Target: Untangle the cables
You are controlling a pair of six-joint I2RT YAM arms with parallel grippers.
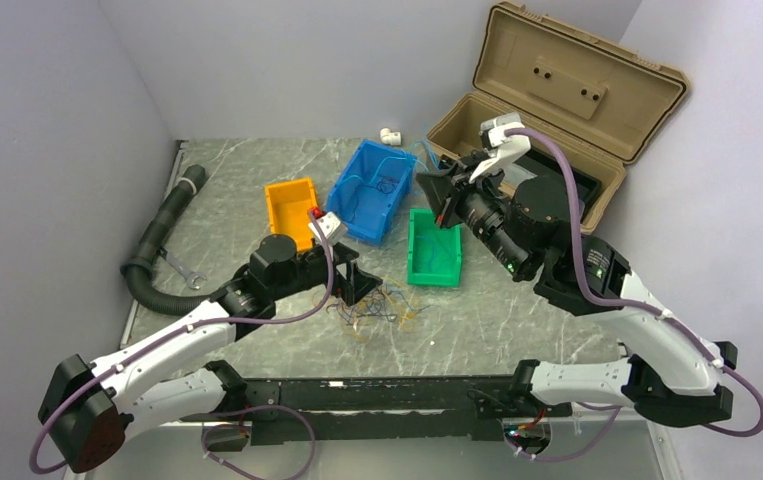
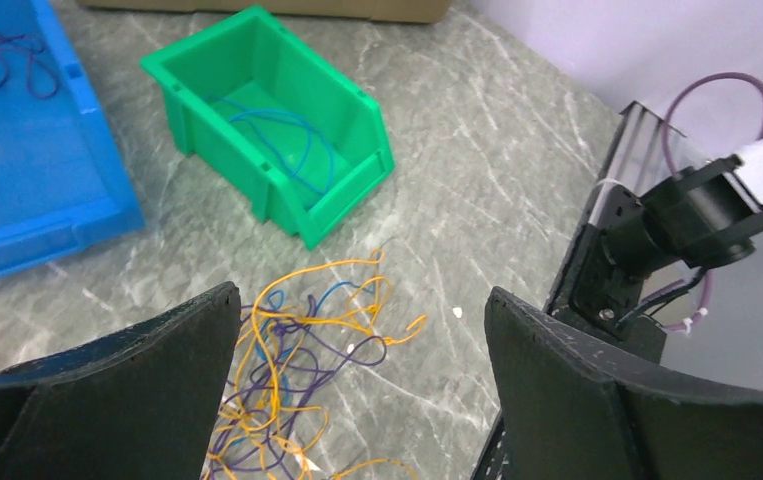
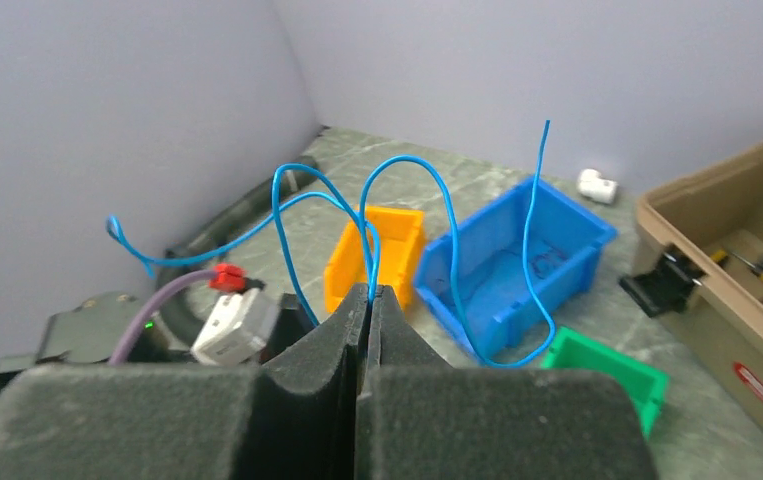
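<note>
Left tool (image 2: 359,300): you see its jaws spread wide with nothing between them. The tangle of cables (image 2: 287,370), orange, purple and blue strands, lies on the desk (image 2: 497,150) just below the gap, nearer the left finger. Ahead of this tool stands the green bin (image 2: 342,200) with a blue cable (image 2: 297,140) coiled inside. Ahead and to its left is the blue bin (image 2: 37,170), which holds a few dark strands.

Right tool (image 3: 369,292): you see its fingers pressed together, pinching a single blue strand (image 3: 527,215). The strand rises from the fingertips in two loops. One end trails off to the tool's left and the other stands up on its right, all of it clear of the desk. Beyond this tool's fingertips lies the orange bin (image 3: 387,240). An open tan case (image 3: 717,250) sits far to its right.
</note>
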